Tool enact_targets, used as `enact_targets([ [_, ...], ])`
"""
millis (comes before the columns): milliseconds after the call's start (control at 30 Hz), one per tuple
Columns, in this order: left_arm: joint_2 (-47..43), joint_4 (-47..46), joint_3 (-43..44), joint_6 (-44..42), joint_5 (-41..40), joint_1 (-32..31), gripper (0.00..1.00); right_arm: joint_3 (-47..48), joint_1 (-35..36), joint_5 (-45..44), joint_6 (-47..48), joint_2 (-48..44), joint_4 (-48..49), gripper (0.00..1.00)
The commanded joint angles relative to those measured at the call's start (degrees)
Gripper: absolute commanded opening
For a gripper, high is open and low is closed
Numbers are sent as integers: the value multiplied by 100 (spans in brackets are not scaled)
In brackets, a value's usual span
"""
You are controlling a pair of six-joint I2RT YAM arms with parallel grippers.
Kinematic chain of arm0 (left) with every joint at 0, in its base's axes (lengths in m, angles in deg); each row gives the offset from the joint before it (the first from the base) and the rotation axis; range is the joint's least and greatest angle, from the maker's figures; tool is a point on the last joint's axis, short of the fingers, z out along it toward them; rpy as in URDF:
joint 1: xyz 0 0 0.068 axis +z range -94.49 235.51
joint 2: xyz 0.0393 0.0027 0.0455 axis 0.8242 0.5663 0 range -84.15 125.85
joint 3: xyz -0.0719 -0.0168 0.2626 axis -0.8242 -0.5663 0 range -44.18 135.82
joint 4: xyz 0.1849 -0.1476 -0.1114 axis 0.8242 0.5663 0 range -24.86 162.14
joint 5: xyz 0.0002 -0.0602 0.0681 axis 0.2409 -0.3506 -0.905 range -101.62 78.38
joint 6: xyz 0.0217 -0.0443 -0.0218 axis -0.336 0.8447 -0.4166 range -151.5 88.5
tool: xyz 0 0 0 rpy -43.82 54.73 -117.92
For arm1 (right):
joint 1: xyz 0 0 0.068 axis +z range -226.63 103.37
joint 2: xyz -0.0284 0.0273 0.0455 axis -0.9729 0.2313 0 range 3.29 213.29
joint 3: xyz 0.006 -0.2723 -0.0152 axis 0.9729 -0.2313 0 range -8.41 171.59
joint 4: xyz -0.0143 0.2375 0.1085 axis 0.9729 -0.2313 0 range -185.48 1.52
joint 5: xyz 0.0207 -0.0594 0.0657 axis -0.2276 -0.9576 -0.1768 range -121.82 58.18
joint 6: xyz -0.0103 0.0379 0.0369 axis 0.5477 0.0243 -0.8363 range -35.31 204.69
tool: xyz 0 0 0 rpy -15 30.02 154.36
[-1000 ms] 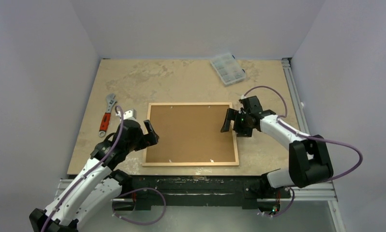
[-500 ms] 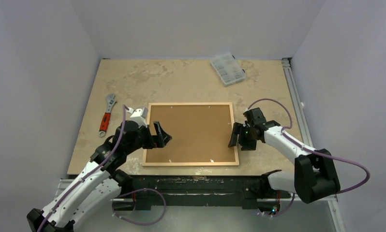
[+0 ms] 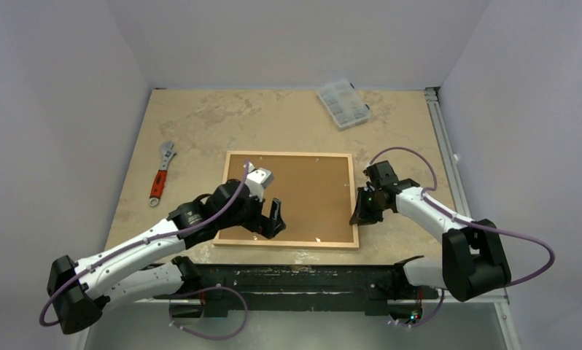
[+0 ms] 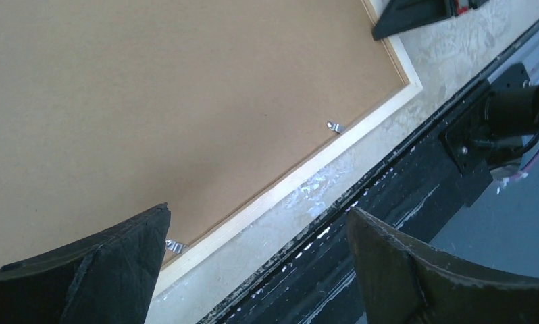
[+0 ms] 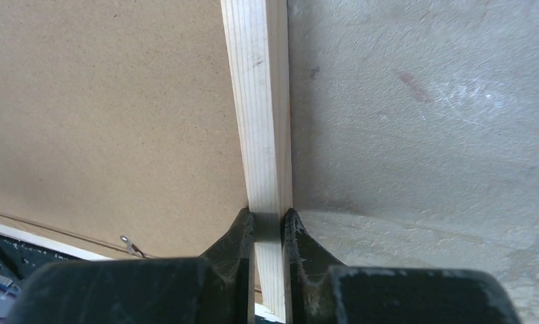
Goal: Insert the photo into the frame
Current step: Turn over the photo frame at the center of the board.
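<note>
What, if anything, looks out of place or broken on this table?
Nothing looks broken or spilled. The frame lies back up, brown backing board showing, with the right gripper pinching its right rail. The photo is not in view. A wrench and a clear parts box lie apart, with no obvious use here.

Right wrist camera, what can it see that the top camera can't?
Only the right wrist camera shows, up close, the right gripper pinching the wooden edge of the frame, one finger on each side, and the wood grain. Only the top camera shows the whole frame, the left gripper open over its near edge, the wrench and the clear plastic box. Both show the frame, the brown backing board inside it and the table.
</note>
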Motion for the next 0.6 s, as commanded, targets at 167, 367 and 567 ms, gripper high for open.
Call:
enact_targets([
  [167, 1680, 517, 1633, -940, -1764, -1609, 100, 1189, -40, 339, -168, 112, -463, 0],
  [367, 2672, 716, 2125, -1037, -3119, -2681, 100, 1567, -47, 512, -219, 31, -783, 0],
  [567, 3411, 674, 2347, -1105, -4260, -3416, 100, 1905, -49, 716, -308, -192, -1099, 0],
])
